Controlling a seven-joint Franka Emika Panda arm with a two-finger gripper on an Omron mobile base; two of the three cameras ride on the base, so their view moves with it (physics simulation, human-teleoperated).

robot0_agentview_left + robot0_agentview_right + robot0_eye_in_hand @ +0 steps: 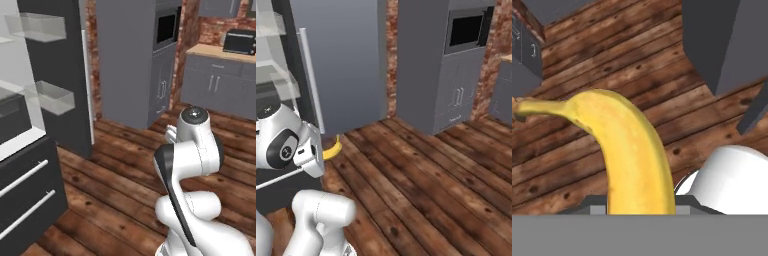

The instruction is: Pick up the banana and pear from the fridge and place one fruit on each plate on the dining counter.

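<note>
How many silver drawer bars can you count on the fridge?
2: the upper bar and the lower bar, both on the fridge's dark drawers in the left base view; others may be hidden.

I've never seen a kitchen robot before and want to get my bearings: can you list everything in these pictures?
banana: one, bright yellow, held in the gripper, above the floor
fridge: one, dark grey, open at left, white inside
clear door bins: two, see-through, on the fridge door
fridge drawers: two, dark with silver bars, at the fridge's bottom
fridge handle: one, silver, upright
tall cabinet with built-in oven: one, grey, against the brick wall
wall counter: one, light top, grey cupboards
toaster oven: one, black, on that counter
floor: dark wood planks
robot arm: one, white
gripper: one, shut on the banana
</note>
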